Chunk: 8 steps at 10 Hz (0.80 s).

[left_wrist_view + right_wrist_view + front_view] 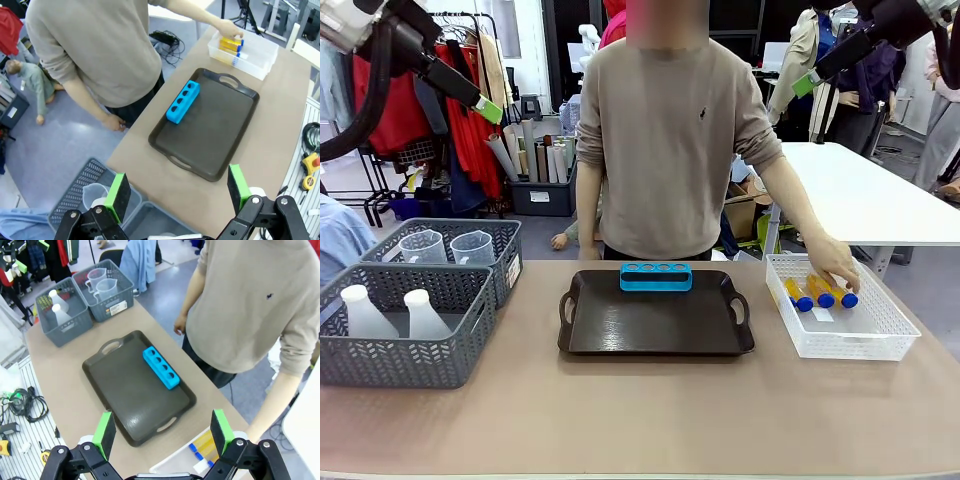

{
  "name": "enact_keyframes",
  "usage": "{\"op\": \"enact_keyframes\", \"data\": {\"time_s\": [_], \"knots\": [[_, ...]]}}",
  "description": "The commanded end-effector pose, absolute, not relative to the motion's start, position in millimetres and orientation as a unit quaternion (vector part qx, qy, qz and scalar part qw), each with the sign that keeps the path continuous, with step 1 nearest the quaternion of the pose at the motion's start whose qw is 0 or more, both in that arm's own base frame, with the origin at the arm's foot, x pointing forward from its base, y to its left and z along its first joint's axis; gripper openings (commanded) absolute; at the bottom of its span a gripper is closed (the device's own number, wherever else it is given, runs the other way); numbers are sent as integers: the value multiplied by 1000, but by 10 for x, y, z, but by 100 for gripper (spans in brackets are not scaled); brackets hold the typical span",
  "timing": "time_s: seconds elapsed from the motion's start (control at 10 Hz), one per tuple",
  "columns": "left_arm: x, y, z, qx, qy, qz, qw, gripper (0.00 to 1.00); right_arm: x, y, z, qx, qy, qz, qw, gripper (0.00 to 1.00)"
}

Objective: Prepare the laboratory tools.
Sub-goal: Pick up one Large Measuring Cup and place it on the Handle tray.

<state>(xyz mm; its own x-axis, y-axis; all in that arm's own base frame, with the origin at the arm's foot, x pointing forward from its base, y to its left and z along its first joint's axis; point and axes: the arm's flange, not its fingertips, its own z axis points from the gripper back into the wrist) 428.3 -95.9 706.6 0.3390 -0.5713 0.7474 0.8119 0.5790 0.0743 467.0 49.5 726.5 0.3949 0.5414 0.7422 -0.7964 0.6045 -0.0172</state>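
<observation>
A blue four-hole rack (pixel 656 276) stands empty at the far edge of the dark tray (pixel 655 340). Three amber tubes with blue caps (pixel 818 294) lie in the white basket (pixel 840 340) at the right, and the person's hand (pixel 832 262) rests on them. Two clear measuring jugs (pixel 472 247) sit in the far grey basket, two white flasks (pixel 423 313) in the near one. My left gripper (pixel 177 192) hangs open high above the table's left side. My right gripper (pixel 162 427) hangs open high above the right side. Neither holds anything.
The person stands at the far side, behind the tray. The two grey baskets (pixel 400 360) take up the table's left end. Bare tabletop (pixel 650 420) lies in front of the tray. Cables and tools (pixel 311 165) lie beyond the table's near edge.
</observation>
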Motion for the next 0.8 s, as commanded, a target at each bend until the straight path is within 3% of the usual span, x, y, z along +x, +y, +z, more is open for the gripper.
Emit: {"op": "enact_keyframes", "data": {"time_s": [0.0, 0.3, 0.6, 0.7], "knots": [[4348, -891, 7107, -140, -326, -418, 837, 100, 4646, 497, 7257, 174, -368, 409, 817, 100], [4778, -624, 7044, -98, -246, -411, 872, 100, 4646, 497, 7257, 174, -368, 409, 817, 100], [5046, -288, 6824, 14, -220, -286, 933, 100, 4646, 497, 7257, 174, -368, 409, 817, 100], [5082, -177, 6706, -7, -218, -264, 940, 100, 4646, 497, 7257, 174, -368, 409, 817, 100]]}}
